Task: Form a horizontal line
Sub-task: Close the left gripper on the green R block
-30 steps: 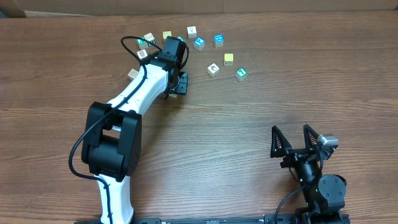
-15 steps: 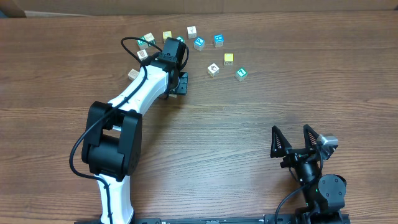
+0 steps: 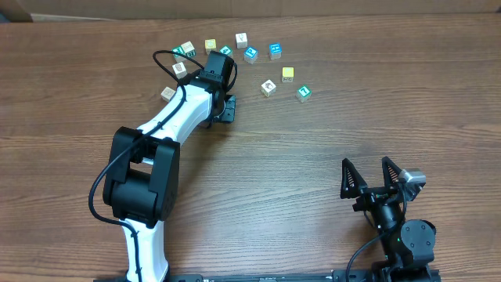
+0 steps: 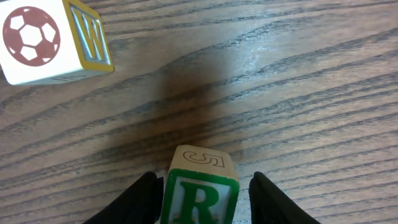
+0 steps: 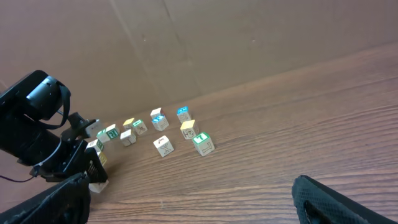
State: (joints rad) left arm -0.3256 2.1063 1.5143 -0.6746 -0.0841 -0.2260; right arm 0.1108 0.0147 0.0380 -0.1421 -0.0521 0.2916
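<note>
A white cube with a green R (image 4: 199, 196) stands on the table between the fingers of my left gripper (image 4: 202, 202). The left finger sits against the cube, and a narrow gap shows at the right finger (image 4: 267, 199). A white cube with a soccer ball (image 4: 31, 37) lies ahead to the left. From overhead, my left gripper (image 3: 225, 106) points down below a loose arc of cubes and hides the R cube. White-faced cubes (image 3: 268, 88) (image 3: 241, 38) lie scattered; no horizontal line shows. My right gripper (image 3: 374, 178) stands open and empty, near the front right.
Teal-faced cubes (image 3: 275, 50) (image 3: 250, 54) (image 3: 304, 92) and yellow cubes (image 3: 288, 74) (image 3: 210, 45) lie among the scattered group at the back. More cubes (image 3: 179, 68) (image 3: 167, 93) sit left of the left arm. A cardboard wall (image 5: 249, 37) backs the table.
The left gripper's jaws have narrowed around the R cube. The right arm has not moved.
</note>
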